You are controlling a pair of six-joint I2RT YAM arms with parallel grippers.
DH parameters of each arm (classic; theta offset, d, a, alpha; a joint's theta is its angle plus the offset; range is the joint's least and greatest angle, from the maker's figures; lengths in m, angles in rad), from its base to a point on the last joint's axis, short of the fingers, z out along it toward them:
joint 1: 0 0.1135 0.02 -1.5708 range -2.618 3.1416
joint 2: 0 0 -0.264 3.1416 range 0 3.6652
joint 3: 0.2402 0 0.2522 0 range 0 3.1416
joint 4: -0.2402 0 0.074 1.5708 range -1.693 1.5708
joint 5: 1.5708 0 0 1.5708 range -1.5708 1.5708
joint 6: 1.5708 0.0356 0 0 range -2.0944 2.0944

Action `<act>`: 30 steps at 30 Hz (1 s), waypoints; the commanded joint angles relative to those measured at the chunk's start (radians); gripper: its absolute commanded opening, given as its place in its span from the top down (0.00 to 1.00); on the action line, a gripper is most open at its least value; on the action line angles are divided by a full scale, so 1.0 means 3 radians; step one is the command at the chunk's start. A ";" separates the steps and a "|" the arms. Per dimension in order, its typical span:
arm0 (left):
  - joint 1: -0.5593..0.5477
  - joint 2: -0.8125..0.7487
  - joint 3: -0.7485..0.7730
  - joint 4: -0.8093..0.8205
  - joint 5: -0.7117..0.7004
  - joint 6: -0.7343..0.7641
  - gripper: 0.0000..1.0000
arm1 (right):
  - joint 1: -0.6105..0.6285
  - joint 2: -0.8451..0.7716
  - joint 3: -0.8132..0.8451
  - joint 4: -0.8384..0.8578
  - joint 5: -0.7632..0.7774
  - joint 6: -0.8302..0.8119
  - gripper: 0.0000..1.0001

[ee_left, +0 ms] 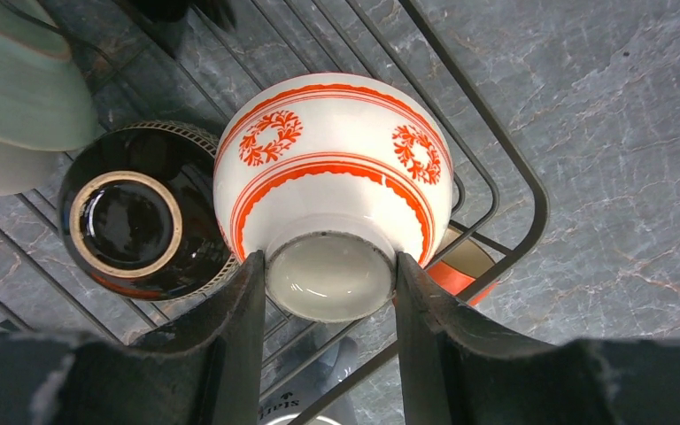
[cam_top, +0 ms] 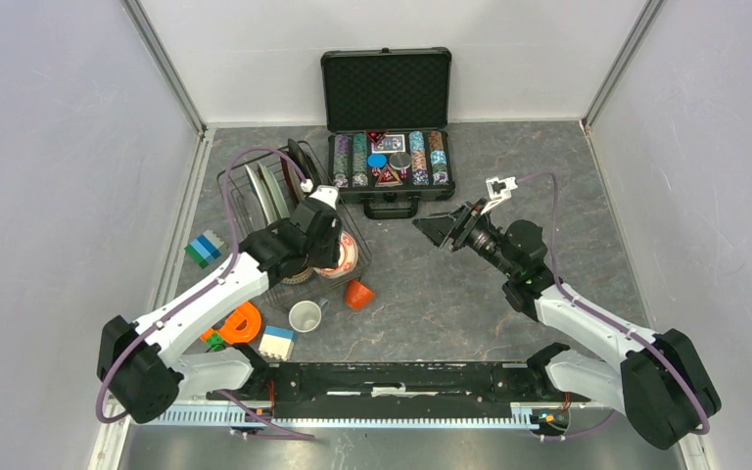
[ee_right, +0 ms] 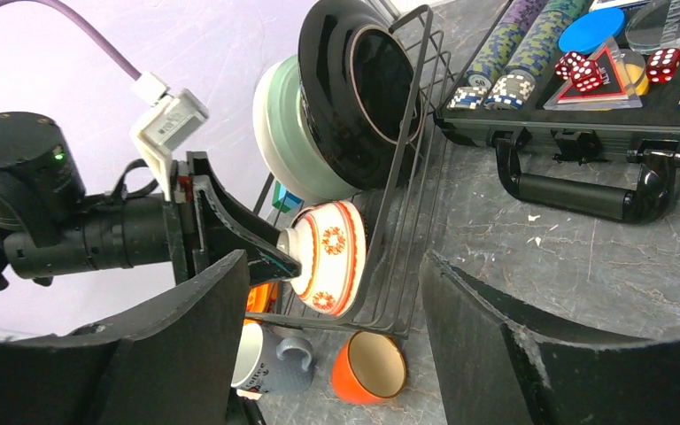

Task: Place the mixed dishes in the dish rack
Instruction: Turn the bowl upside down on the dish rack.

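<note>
Beside the dish rack, one white cup, one orange cup.

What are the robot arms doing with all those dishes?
They're putting dishes away. The left gripper is pinching a white bowl with red patterns by its base, holding it at a corner of the black dish rack. Some plates and a dark bowl are already in there. The right gripper is open and holds nothing. A white cup and an orange cup sit on the table outside the rack.
</note>
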 commanded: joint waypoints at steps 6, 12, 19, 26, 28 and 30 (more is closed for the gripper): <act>0.0034 0.0331 0.0152 0.0267 0.0157 0.0220 0.98 | -0.0073 -0.0081 -0.0005 0.0108 -0.0110 -0.0031 0.25; 0.0090 0.0566 0.0164 0.0327 0.0083 0.0264 0.98 | -0.0110 -0.0079 -0.0034 0.0131 -0.0140 -0.0022 0.25; 0.0131 0.0806 0.0235 0.0399 -0.0156 0.0253 0.98 | -0.0140 -0.0092 -0.0056 0.0153 -0.0166 -0.0005 0.25; 0.0225 0.0990 0.0359 0.0459 -0.0365 0.0269 0.98 | -0.0147 -0.0086 -0.0063 0.0188 -0.0198 0.0023 0.25; 0.0260 0.1033 0.0392 0.0456 -0.0440 0.0279 0.98 | -0.0153 -0.0086 -0.0073 0.0201 -0.0207 0.0030 0.25; 0.0281 0.1052 0.0397 0.0477 -0.0470 0.0264 0.96 | -0.0151 -0.0085 -0.0070 0.0212 -0.0207 0.0035 0.25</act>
